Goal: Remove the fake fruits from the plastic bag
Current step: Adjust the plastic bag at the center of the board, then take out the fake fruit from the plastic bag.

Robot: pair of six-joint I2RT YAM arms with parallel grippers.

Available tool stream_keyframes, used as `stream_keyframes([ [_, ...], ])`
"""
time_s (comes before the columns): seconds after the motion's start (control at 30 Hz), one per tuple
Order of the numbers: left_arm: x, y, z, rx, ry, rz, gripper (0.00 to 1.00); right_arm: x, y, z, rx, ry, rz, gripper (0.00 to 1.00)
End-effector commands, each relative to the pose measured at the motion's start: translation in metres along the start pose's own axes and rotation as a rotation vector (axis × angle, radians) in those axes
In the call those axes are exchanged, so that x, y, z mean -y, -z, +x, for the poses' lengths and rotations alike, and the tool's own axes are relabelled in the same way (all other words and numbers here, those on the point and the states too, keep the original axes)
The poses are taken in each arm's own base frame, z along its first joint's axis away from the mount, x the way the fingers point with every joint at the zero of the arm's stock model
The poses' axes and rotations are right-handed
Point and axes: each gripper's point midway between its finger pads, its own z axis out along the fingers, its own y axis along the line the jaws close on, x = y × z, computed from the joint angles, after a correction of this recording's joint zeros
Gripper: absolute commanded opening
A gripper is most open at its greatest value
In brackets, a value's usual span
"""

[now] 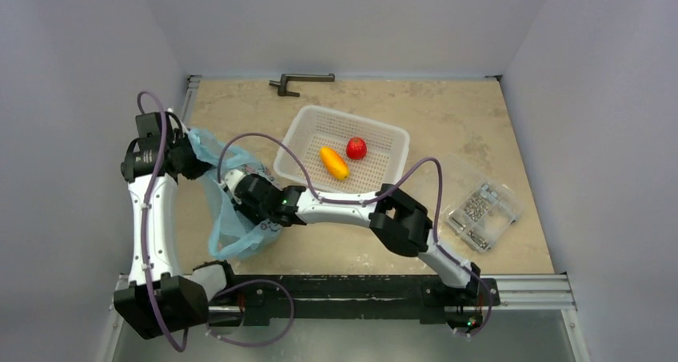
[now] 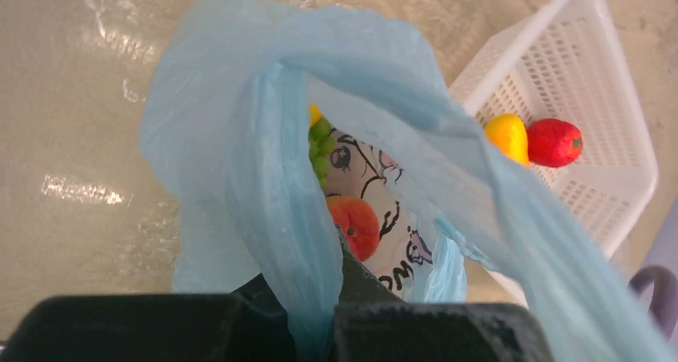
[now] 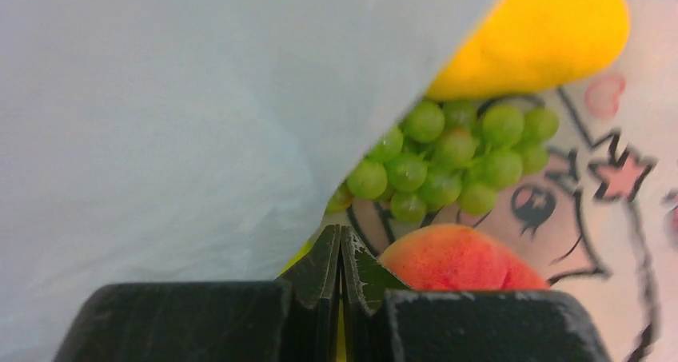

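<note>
The light blue plastic bag [image 1: 228,218] lies at the left of the table, and my left gripper [image 1: 192,156] is shut on a fold of its rim [image 2: 308,242], holding the mouth up. Inside I see a red-orange peach [image 2: 356,224], a green grape bunch [image 3: 448,158] and a yellow fruit [image 3: 536,42]. My right gripper [image 3: 341,234] is inside the bag mouth [image 1: 240,188], its jaws pressed together just left of the peach [image 3: 456,258], with nothing clearly held. An orange-yellow fruit [image 1: 334,163] lies in the white basket [image 1: 360,119].
A small all-red fruit [image 1: 356,148] lies in the basket beside the orange-yellow one. A clear box of metal parts [image 1: 482,212] stands at the right. A dark metal handle [image 1: 300,81] lies at the far edge. Walls close in three sides.
</note>
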Motion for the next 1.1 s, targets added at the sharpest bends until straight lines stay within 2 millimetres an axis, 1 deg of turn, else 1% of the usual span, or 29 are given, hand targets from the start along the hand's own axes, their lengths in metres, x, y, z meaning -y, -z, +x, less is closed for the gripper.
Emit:
stream_keyframes([
  [0.0, 0.033, 0.031, -0.017, 0.134, -0.148, 0.182, 0.0, 0.012, 0.029, -0.085, 0.162, 0.022, 0.075, 0.0],
  [0.03, 0.028, 0.034, -0.006, 0.112, -0.155, 0.175, 0.0, 0.012, 0.036, -0.088, 0.159, 0.004, 0.074, 0.0],
  [0.07, 0.024, 0.034, 0.004, 0.095, -0.152, 0.168, 0.0, 0.011, 0.044, -0.086, 0.153, -0.018, 0.071, 0.0],
  [0.1, 0.019, 0.035, 0.015, 0.082, -0.148, 0.163, 0.0, 0.006, 0.055, -0.085, 0.169, -0.043, 0.036, 0.0],
  [0.17, 0.003, 0.03, 0.04, 0.029, -0.096, 0.115, 0.0, -0.005, 0.077, -0.085, 0.19, -0.079, -0.04, 0.0],
  [0.2, -0.003, 0.027, 0.054, -0.013, -0.066, 0.098, 0.0, -0.009, 0.088, -0.082, 0.186, -0.094, -0.07, 0.01],
  [0.23, -0.005, 0.025, 0.065, -0.055, -0.051, 0.102, 0.0, -0.014, 0.095, -0.077, 0.182, -0.109, -0.1, 0.02],
  [0.3, -0.011, 0.021, 0.085, -0.131, -0.031, 0.095, 0.0, -0.025, 0.102, -0.063, 0.165, -0.122, -0.177, 0.03],
  [0.33, -0.016, 0.021, 0.092, -0.16, -0.021, 0.075, 0.0, -0.028, 0.104, -0.054, 0.151, -0.125, -0.192, 0.03],
  [0.37, -0.021, 0.022, 0.097, -0.174, -0.009, 0.048, 0.0, -0.034, 0.105, -0.046, 0.137, -0.14, -0.225, 0.02],
  [0.43, -0.027, 0.027, 0.104, -0.171, 0.008, 0.017, 0.0, -0.039, 0.108, -0.031, 0.118, -0.174, -0.259, 0.01],
  [0.47, -0.029, 0.031, 0.106, -0.152, 0.009, 0.011, 0.08, -0.04, 0.112, -0.029, 0.128, -0.185, -0.264, 0.0],
  [0.53, -0.032, 0.04, 0.106, -0.099, 0.013, 0.001, 0.29, -0.039, 0.116, -0.023, 0.159, -0.191, -0.27, 0.0],
  [0.6, -0.029, 0.046, 0.108, -0.062, 0.011, 0.027, 0.5, -0.033, 0.113, -0.015, 0.172, -0.2, -0.244, 0.0],
  [0.63, -0.028, 0.048, 0.111, -0.061, 0.01, 0.041, 0.56, -0.031, 0.111, -0.016, 0.183, -0.203, -0.232, 0.0],
  [0.73, -0.031, 0.046, 0.126, -0.118, 0.012, 0.041, 0.59, -0.022, 0.108, -0.017, 0.187, -0.201, -0.175, 0.04],
  [0.77, -0.029, 0.044, 0.13, -0.133, 0.004, 0.067, 0.6, -0.021, 0.108, -0.019, 0.193, -0.194, -0.172, 0.06],
  [0.8, -0.025, 0.042, 0.135, -0.151, -0.004, 0.103, 0.6, -0.016, 0.107, -0.021, 0.201, -0.193, -0.144, 0.07],
  [0.87, -0.02, 0.039, 0.143, -0.182, -0.014, 0.151, 0.64, -0.009, 0.108, -0.025, 0.209, -0.191, -0.101, 0.12],
  [0.97, -0.021, 0.039, 0.148, -0.184, -0.049, 0.164, 0.64, -0.004, 0.109, -0.03, 0.221, -0.169, -0.071, 0.19],
  [1.0, -0.022, 0.04, 0.147, -0.174, -0.05, 0.155, 0.57, -0.002, 0.108, -0.033, 0.23, -0.166, -0.057, 0.23],
  [1.03, -0.025, 0.041, 0.147, -0.174, -0.04, 0.13, 0.45, 0.0, 0.106, -0.035, 0.235, -0.162, -0.043, 0.28],
  [1.07, -0.032, 0.043, 0.147, -0.173, -0.027, 0.078, 0.3, 0.002, 0.103, -0.036, 0.236, -0.159, -0.032, 0.3],
])
